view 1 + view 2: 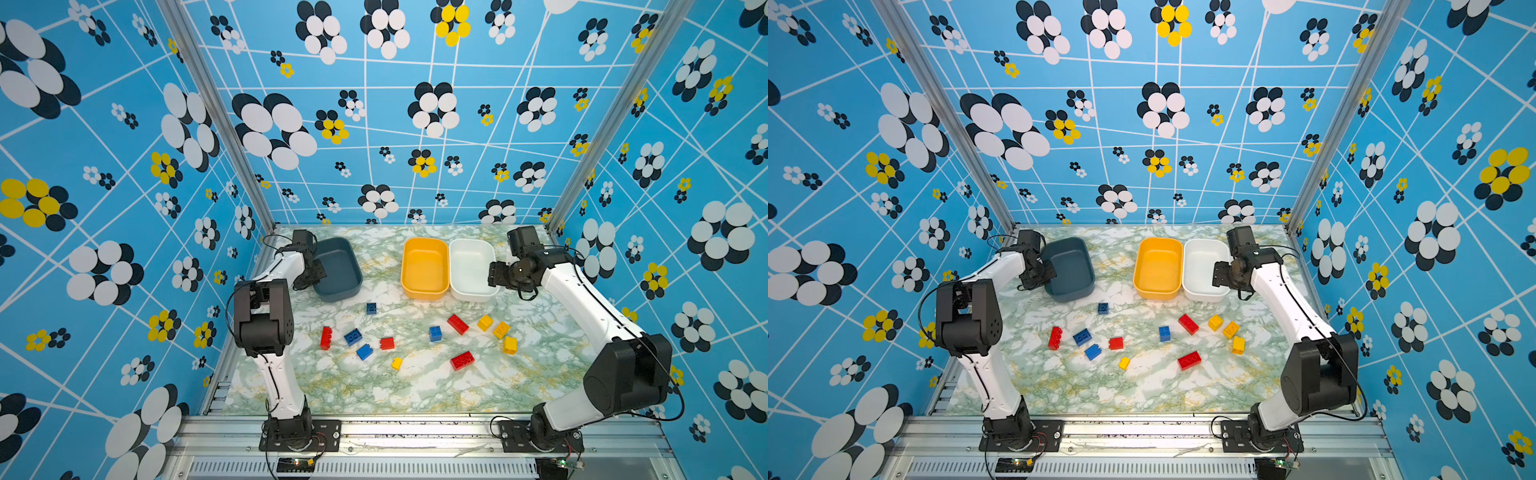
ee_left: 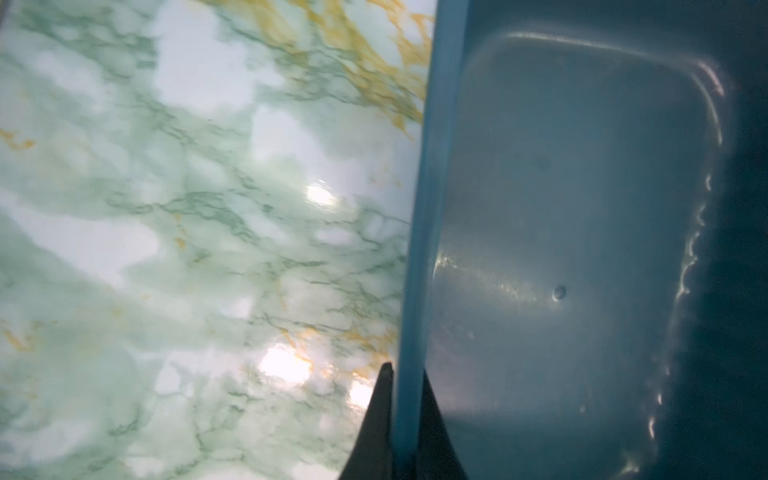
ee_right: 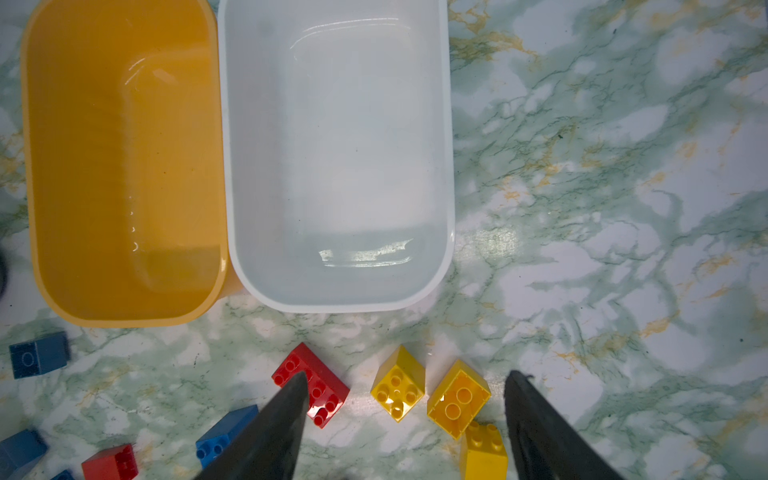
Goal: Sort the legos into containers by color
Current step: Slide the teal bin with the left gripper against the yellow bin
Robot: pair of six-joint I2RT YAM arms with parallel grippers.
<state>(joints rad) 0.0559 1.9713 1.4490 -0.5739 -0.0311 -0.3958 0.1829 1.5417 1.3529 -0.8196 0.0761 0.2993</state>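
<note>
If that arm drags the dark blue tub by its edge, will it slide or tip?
Probably slides: the blue tub looks empty and thin-walled, so light, on a glossy table. Held by one wall in the left gripper, it may swivel.

No writing, brand, number or sign can be read anywhere. Any embossing on the studs of the legos [image 3: 397,386] is too small and blurred to make out.

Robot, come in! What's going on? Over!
Left end effector shut on blue tub rim. Right end effector open, empty. All bricks on table, none sorted.
</note>
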